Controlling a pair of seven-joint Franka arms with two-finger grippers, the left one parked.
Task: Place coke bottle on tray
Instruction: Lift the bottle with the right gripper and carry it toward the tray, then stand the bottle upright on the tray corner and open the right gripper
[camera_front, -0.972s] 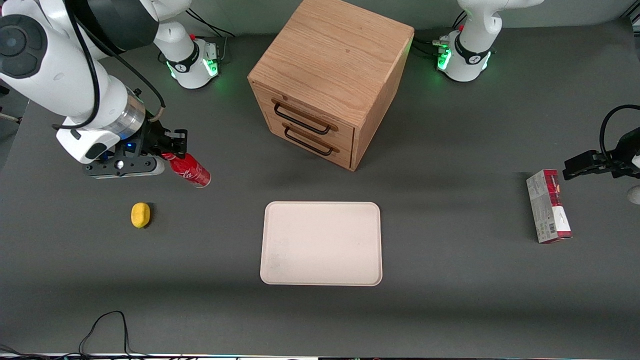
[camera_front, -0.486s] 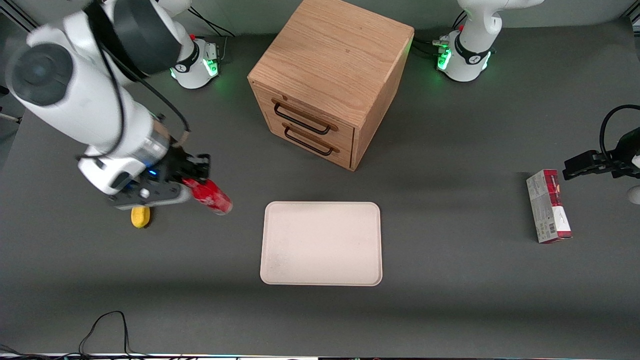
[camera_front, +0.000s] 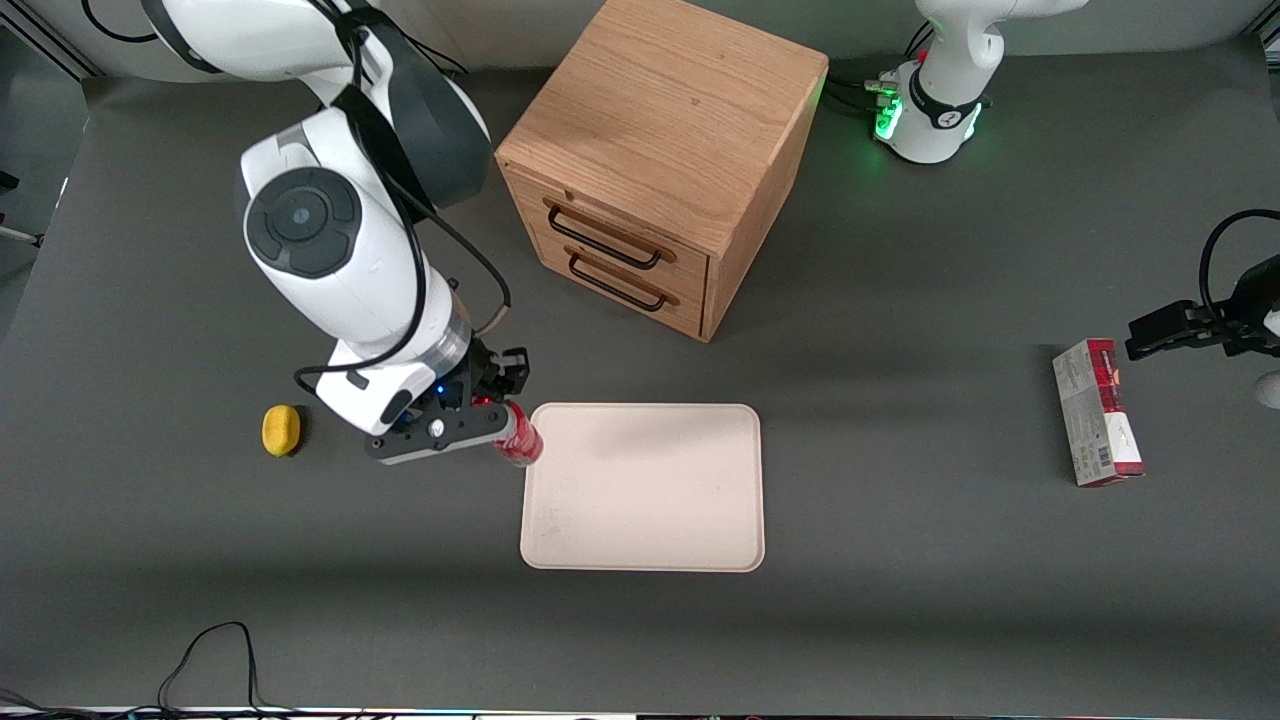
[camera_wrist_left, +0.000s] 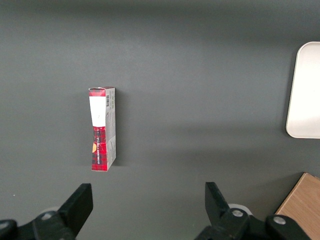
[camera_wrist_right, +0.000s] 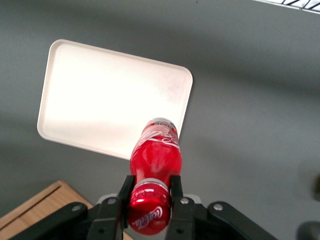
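Here the tray (camera_front: 642, 487) lies nearest the front camera; above its edge toward the working arm hangs the coke bottle (camera_front: 519, 445), its neck clamped between the gripper (camera_wrist_right: 150, 192)'s 2 fingers, clear of the table (camera_front: 900, 600).

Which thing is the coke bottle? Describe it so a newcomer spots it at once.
Start at the wooden drawer cabinet, then drop to the cream tray lying in front of it. At the tray's corner toward the working arm, the gripper holds the coke bottle by its neck. It is slim and red with white lettering, unlike the yellow lemon nearby.
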